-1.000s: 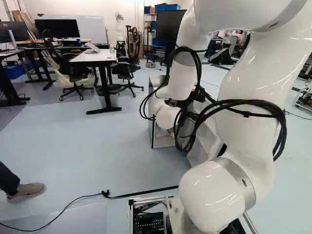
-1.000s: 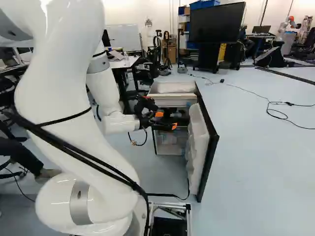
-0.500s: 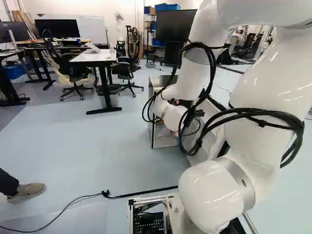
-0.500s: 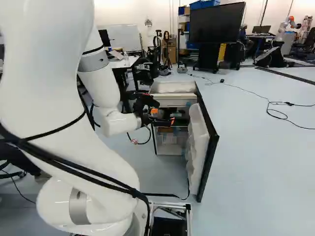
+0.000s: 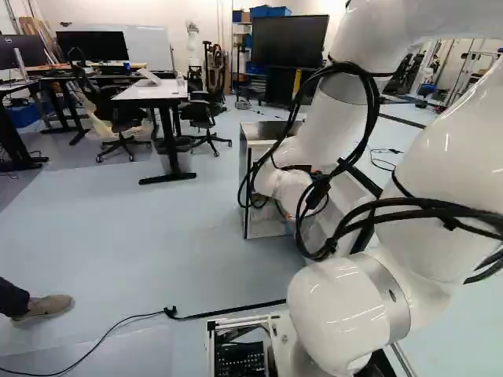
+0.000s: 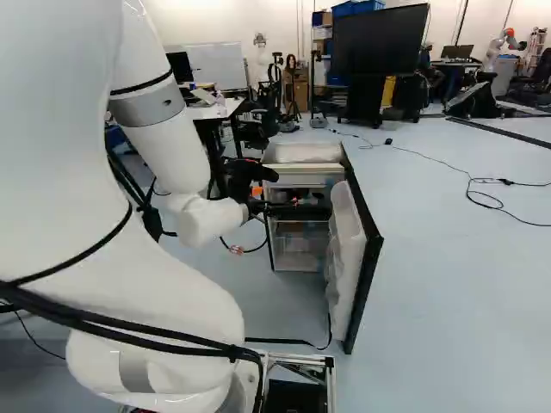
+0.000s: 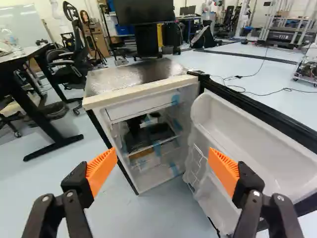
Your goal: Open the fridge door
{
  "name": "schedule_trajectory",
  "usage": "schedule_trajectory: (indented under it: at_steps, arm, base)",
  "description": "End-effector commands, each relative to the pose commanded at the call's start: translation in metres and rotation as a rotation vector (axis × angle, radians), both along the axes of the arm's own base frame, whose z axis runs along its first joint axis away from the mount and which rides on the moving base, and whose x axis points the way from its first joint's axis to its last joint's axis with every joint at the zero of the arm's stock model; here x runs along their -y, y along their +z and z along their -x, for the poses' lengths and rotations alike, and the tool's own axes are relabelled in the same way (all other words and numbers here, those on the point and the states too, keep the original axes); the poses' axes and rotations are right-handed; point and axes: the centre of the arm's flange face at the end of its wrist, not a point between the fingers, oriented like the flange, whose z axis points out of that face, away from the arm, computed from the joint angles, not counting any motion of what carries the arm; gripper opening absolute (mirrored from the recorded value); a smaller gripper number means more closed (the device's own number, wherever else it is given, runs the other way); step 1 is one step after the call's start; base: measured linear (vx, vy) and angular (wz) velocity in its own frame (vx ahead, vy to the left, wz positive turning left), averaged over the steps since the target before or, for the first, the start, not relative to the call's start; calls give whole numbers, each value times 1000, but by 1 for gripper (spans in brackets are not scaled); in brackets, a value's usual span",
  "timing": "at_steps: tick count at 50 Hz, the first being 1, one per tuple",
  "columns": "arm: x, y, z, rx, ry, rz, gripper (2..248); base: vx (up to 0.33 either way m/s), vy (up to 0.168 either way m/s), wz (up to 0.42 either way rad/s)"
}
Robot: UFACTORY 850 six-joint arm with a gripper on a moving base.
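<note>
In the left base view, my big, shiny white arm [image 5: 346, 306] stands right of the middle, with a loop of black cables [image 5: 369, 102] hanging from it. Behind it is one small box-shaped fridge [image 5: 271, 129]. I count three black screens [image 5: 287, 41]: two over desks at the left and one big one farther back. The one at the far left has a small pale mark. My arm has leaned more to the right than a second ago, but the base has stayed put.

In the right base view, my black tool with orange pads [image 6: 274, 194] is at the front of the fridge. Its one door, black outside with white plastic inside [image 6: 347, 249], is wide open on the fridge's right side. The door stands just as it did before, and my tool has pulled back a little toward the left.

In the wrist view, my two fingers [image 7: 101, 171] are spread wide with nothing held. The fridge is ahead, between them, and the open door is behind one orange pad. I can't tell if they touch. Inside the fridge are see-through shelves [image 7: 148, 148] and at least four blue strips of tape [image 7: 175, 99].
</note>
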Motion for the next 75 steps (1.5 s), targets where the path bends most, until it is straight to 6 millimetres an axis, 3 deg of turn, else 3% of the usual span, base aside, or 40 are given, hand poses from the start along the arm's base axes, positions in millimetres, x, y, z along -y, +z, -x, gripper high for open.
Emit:
schedule_trajectory:
  at_steps: [37,75]
  arm:
    - [-2,9,26,0,222,31,247]
    - [-4,10,42,-8,330,59,247]
  base:
    - [0,0,0]
    - [0,0,0]
